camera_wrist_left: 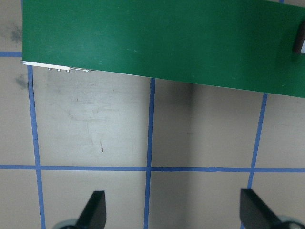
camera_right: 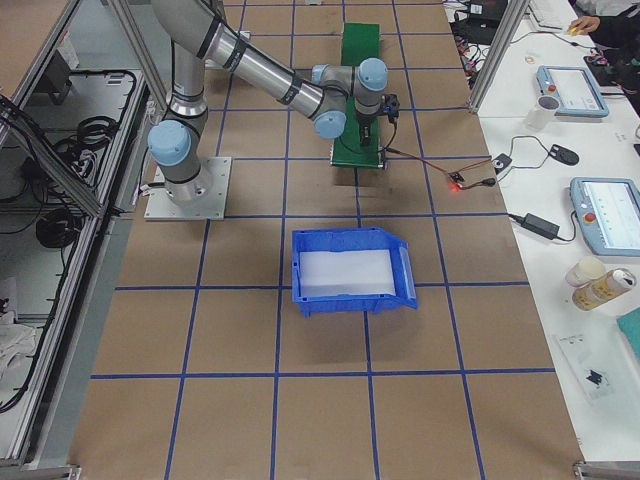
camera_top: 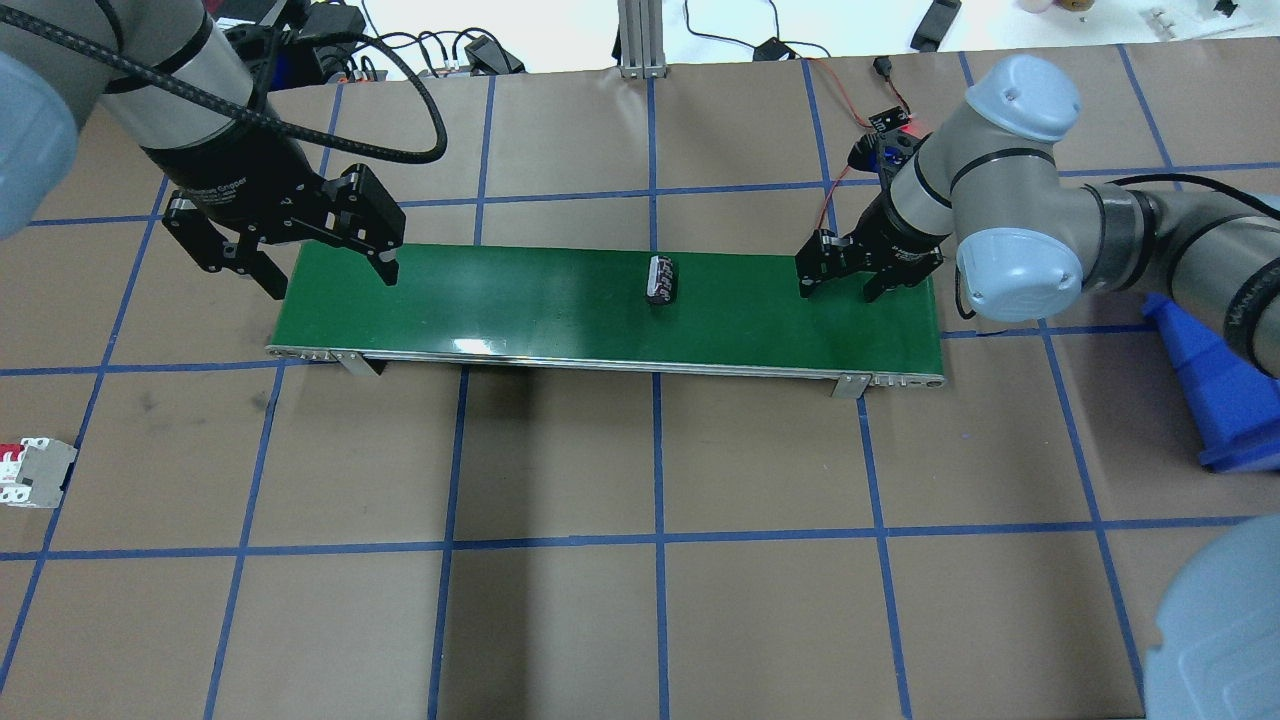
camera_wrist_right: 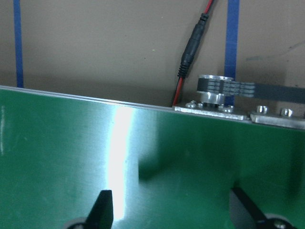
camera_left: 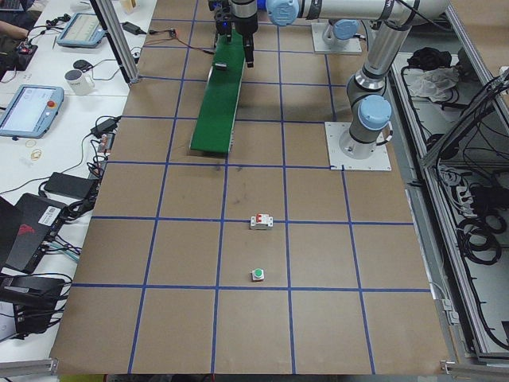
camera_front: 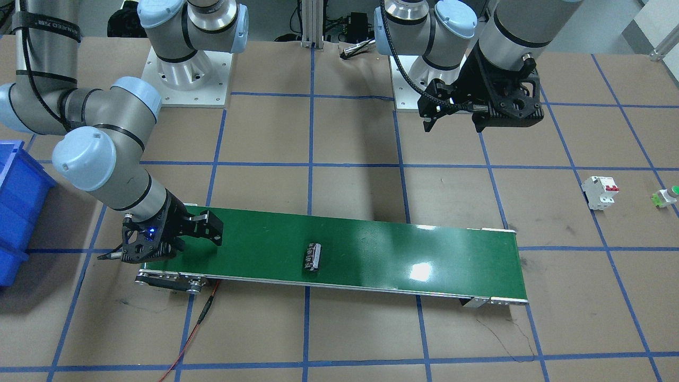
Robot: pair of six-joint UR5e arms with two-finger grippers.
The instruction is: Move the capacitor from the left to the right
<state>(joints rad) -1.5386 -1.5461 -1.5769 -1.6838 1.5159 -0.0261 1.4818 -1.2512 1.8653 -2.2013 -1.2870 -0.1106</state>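
Note:
The capacitor (camera_front: pixel 313 257) is a small black block with pale ribs. It lies near the middle of the green conveyor belt (camera_front: pixel 382 249), and also shows in the overhead view (camera_top: pixel 660 279) and at the right edge of the left wrist view (camera_wrist_left: pixel 300 38). My left gripper (camera_top: pixel 330 272) is open and empty, raised over the table beside the belt. My right gripper (camera_top: pixel 838 291) is open and empty, low over the belt's right end (camera_front: pixel 197 243). Both are well apart from the capacitor.
A white breaker (camera_front: pixel 600 192) with red switches and a green-capped push button (camera_front: pixel 667 196) stand on the table beyond my left arm. A blue bin (camera_front: pixel 16 212) sits beyond the belt's right end. A red cable (camera_front: pixel 201 318) runs from the belt's motor end.

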